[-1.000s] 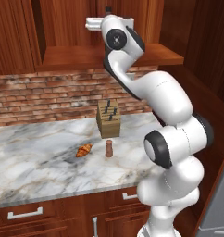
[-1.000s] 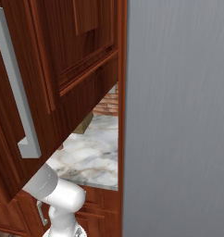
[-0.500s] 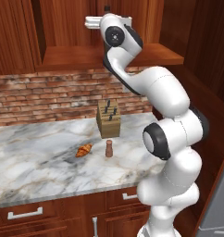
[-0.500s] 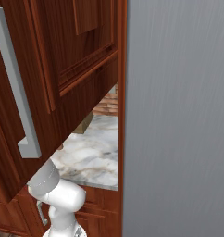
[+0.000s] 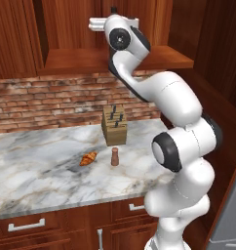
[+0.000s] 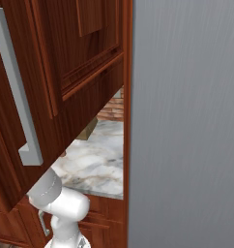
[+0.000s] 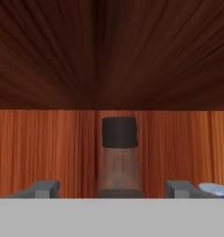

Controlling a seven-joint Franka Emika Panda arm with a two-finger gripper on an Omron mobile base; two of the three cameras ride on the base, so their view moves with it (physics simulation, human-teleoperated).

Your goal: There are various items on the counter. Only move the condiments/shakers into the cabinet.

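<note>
High inside the cabinet (image 5: pixel 81 61), my gripper (image 7: pixel 111 189) is open. Its two fingertips (image 7: pixel 42 188) stand wide apart on either side of a brown bottle with a black cap (image 7: pixel 119 159). The bottle stands upright on the shelf board with a gap to each tip. A small blue-white rounded top (image 7: pixel 214 189) shows at the right tip. Down on the marble counter (image 5: pixel 37 166) the short brown shaker (image 5: pixel 115 156) stands beside the orange croissant (image 5: pixel 88 158). The hand (image 5: pixel 101 23) reaches in above the shelf.
The tan knife block (image 5: pixel 114 124) stands against the brick wall behind the shaker. Drawers with silver handles (image 5: pixel 26 226) run below the counter. In the right base view a wooden door with a long silver handle (image 6: pixel 20 97) and a tall grey panel (image 6: pixel 186 121) stand close.
The hand has shifted slightly inside the cabinet and the jaws have parted from the black-capped bottle. The shaker, croissant and knife block have not moved.
</note>
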